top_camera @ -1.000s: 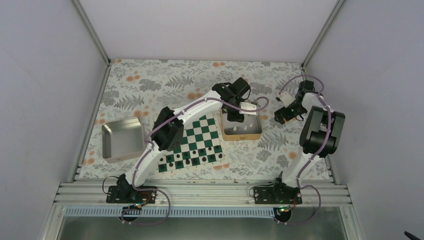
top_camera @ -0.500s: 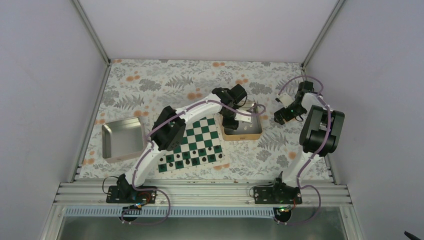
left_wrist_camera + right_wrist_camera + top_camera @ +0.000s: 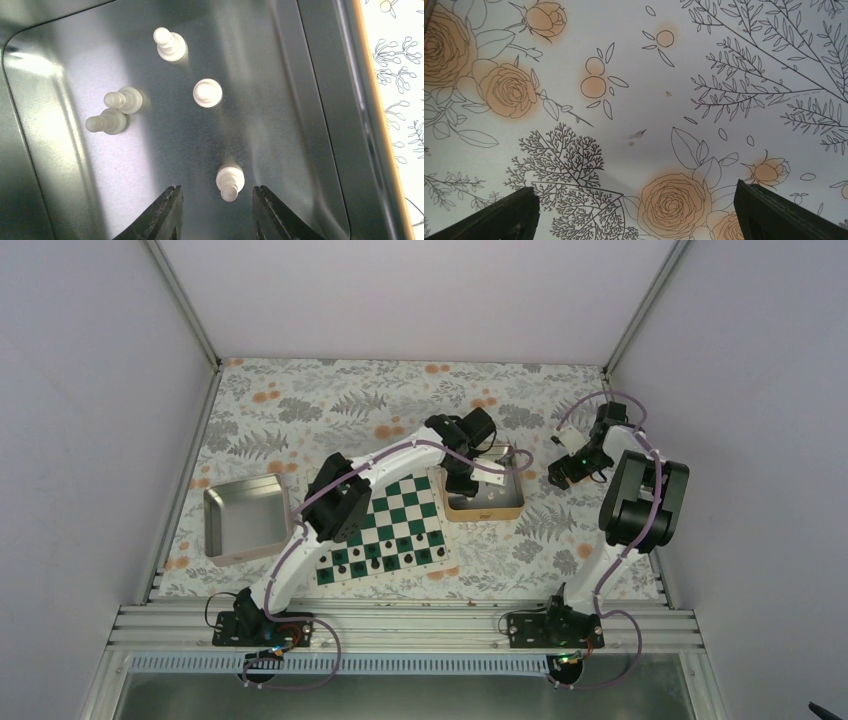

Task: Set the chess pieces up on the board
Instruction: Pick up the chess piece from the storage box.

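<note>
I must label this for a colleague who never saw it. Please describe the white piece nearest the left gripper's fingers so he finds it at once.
Find the tan tin right of the board; the left gripper hangs inside it. Of five white pieces on its floor, yours is the piece before the fingertips; the rest sit farther off.

board (image 3: 405, 515): partly hidden by left arm (image 3: 335, 502) | dark pieces (image 3: 375, 552): kinds too small

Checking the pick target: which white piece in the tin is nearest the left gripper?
The lone piece at the fingertips of the left gripper, low in view; the other four sit farther up the tin.
</note>
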